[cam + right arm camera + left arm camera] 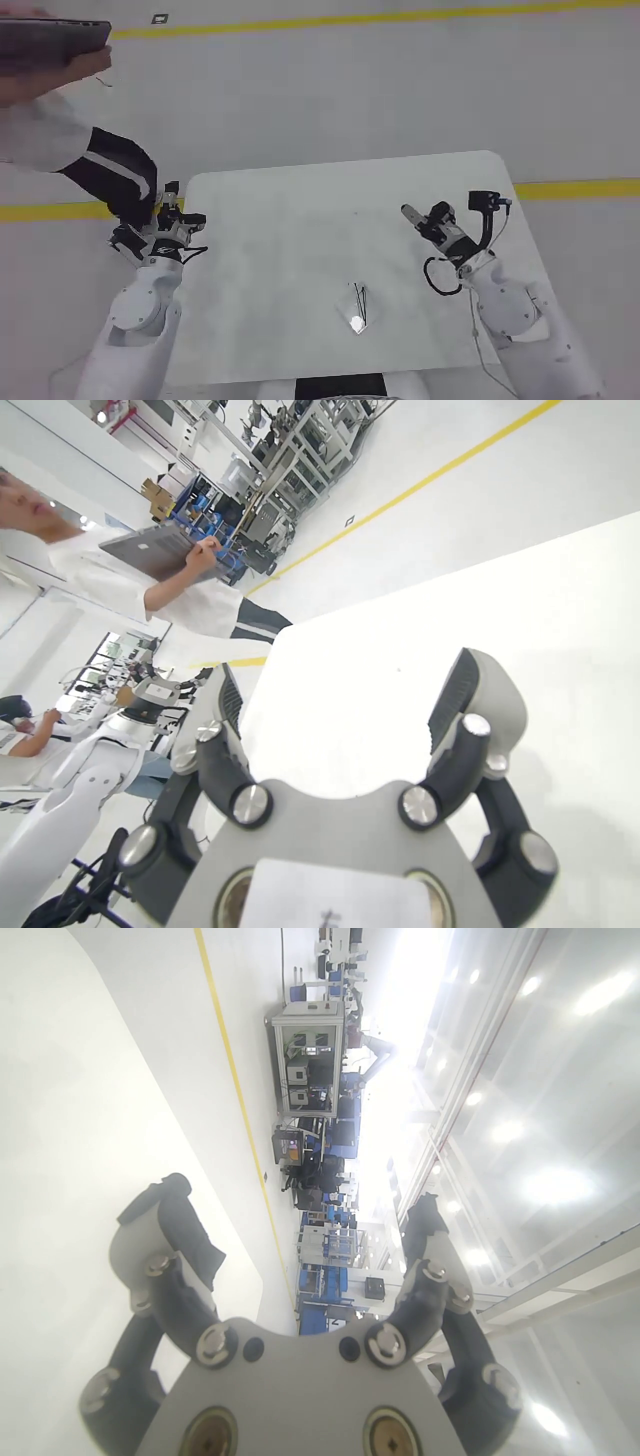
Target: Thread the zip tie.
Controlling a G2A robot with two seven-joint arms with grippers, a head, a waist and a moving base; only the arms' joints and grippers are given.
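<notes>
A thin dark zip tie (360, 303) lies on the white table (300, 230) near its front edge, a little right of the middle, with a small white spot beside it. My left gripper (300, 1208) is open at the table's left edge, with nothing between its fingers. In the top view it sits at that edge (165, 225). My right gripper (350, 695) is open above the right part of the table, also empty. From above it appears right of the zip tie and farther back (415, 217). Both grippers are well apart from the zip tie.
A person in a white top stands just beyond the table's left corner (60, 140), holding a laptop (50, 40), close to my left arm. Yellow floor lines (560, 188) run behind and beside the table.
</notes>
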